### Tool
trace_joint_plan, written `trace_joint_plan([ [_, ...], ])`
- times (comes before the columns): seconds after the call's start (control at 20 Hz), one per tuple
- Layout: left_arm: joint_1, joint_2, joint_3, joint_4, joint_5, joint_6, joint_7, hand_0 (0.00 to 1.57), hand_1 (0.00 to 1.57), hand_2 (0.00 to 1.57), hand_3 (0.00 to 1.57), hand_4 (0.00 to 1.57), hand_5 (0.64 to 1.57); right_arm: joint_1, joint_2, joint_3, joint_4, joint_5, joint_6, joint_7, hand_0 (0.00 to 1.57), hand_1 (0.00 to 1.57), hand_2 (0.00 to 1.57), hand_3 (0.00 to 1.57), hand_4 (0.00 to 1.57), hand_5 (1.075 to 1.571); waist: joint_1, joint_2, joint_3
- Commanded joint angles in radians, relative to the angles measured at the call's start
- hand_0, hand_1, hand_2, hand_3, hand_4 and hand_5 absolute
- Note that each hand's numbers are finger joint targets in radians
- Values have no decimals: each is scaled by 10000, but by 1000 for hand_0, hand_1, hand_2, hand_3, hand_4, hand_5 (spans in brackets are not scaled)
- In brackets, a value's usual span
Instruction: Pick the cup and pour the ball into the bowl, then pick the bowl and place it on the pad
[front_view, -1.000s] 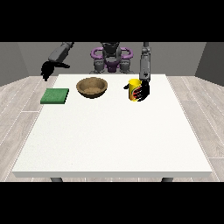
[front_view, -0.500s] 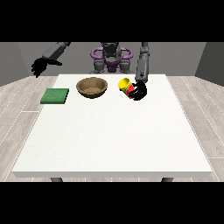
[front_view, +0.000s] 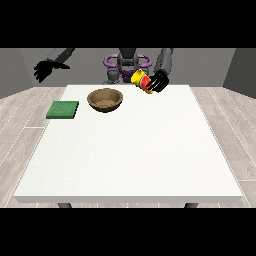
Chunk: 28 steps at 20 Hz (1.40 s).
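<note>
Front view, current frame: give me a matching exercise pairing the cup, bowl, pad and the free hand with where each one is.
Things:
1. cup
2. bowl
3. pad
4. hand at the view's left

Places:
A. flat on the table near its left edge
B. raised off the table's left side, holding nothing
C. tilted in the hand at the view's right, above the table
D. standing on the table between the pad and the cup

Pairs: 1-C, 2-D, 3-A, 4-B

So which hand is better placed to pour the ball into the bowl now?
The robot's left hand, the hand at the view's right. It holds the cup lifted and tilted toward the bowl. The other hand is raised beyond the table's far left corner, near only the green pad.
</note>
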<state>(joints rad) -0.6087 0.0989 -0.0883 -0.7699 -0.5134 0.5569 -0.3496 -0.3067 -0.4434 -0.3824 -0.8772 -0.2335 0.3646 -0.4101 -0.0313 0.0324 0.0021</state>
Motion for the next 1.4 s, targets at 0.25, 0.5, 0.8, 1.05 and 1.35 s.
trace_joint_plan([
  [0.25,-375,-281,-1555,-949,-2323,-422,2562,1375,1375,1571,1571,1143,1567,252,-621,-600,1797,109,32,-1128,0,0,39,0,0,1558,1200,-472,-6],
  [0.5,-217,-566,-2348,-683,-3989,-145,3657,1326,1326,1571,1571,1024,1569,455,-143,-268,1813,178,121,-1071,0,0,0,0,0,1552,845,-902,-13],
  [0.8,-1230,-975,-3504,-693,-5706,-589,6152,822,822,1571,1559,881,1571,196,-321,-113,2177,311,453,-1137,0,0,0,0,0,1548,346,-933,-9],
  [1.05,-1655,-985,-4494,-888,-6714,-597,7178,549,549,1571,1571,935,1565,-1191,-206,103,2072,554,-538,-564,0,0,0,180,0,1534,340,-209,-17],
  [1.35,-1881,-988,-5616,-1191,-8072,-1159,8051,373,373,1571,1571,899,1570,-1752,-135,130,2311,536,-608,-544,0,0,0,273,0,1527,429,117,-13],
])
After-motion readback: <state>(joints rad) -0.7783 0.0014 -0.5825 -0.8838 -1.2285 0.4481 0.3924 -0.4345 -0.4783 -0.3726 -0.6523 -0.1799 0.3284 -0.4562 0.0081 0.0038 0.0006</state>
